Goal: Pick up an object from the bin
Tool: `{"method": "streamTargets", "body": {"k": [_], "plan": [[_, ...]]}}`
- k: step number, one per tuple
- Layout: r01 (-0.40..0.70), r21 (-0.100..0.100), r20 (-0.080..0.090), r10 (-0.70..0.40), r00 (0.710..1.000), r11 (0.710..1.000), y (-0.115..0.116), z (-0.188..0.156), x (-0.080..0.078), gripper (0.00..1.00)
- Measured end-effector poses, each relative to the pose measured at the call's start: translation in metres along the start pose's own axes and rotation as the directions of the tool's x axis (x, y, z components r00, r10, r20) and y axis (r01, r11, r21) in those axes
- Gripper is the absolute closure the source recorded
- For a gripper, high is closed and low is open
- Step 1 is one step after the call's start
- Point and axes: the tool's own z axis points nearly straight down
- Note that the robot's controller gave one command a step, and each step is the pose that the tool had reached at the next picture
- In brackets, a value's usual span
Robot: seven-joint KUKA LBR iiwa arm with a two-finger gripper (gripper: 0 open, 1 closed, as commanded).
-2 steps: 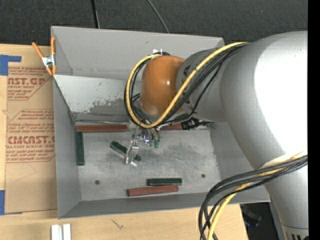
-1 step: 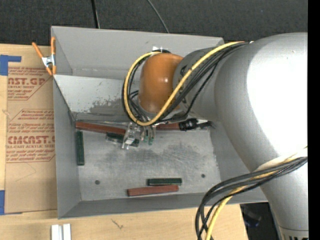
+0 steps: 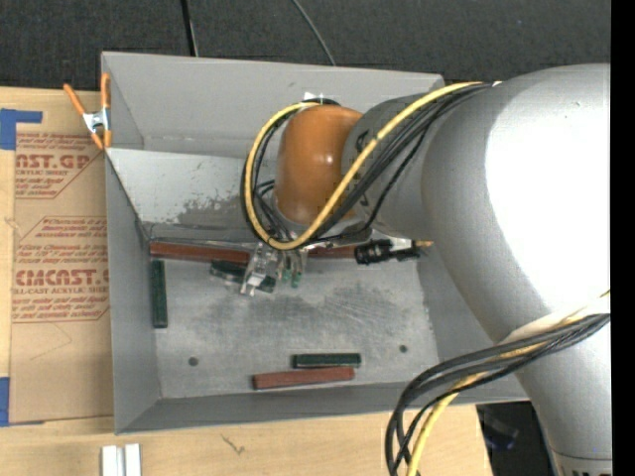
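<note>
Gripper point(image 3: 263, 278), open or shut unclear, sits just beside a long, thin reddish-brown bar point(image 3: 198, 251).

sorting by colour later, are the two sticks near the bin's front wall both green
No, only the dark green stick is green; the reddish-brown stick lying alongside it, nearer the wall, is not.

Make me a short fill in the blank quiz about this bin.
The left-wall stick is dark ___.
Near the bin's front wall lie ___ sticks: the green front stick and the brown front stick.
The hand hangs over the floor's ___ part, by a long brown stick.
Missing: green; two; back.
</note>
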Motion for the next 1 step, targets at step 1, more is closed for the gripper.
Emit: {"method": "streamTargets", "body": {"k": [1], "plan": [[0.061,0.01,-0.015,-0.06,0.998,0.998,0.0003,-0.0214,-0.0023,1.0]]}}
